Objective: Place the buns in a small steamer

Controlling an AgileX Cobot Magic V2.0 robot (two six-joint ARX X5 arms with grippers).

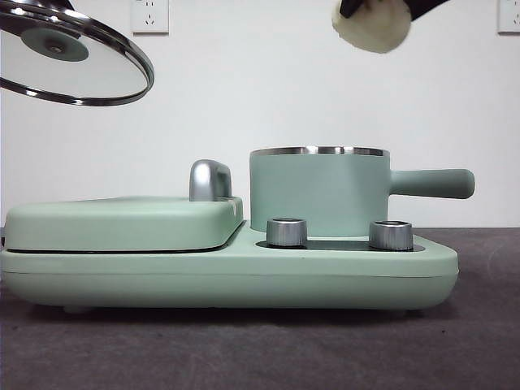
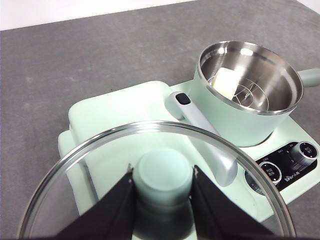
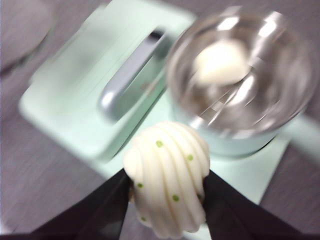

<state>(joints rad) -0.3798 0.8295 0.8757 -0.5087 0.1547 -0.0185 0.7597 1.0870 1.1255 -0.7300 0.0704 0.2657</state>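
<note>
The right pincer [image 3: 167, 200], clenched on the twisted bun [image 3: 167, 175], hangs high above the small steamer [image 1: 318, 191], seemingly slightly right of its mouth. Inside lies the plain bun [image 2: 225, 82]. The left pincer [image 2: 162, 192] grips the lid [image 1: 73, 57] aloft, left.

I see a dark grey table [image 1: 81, 349] with a matte, slightly grainy top. Directly on it sits one mint-green cooker base [image 1: 227, 280], resting flat on small feet. From the left wrist view, the grey surface runs on all around the base.
</note>
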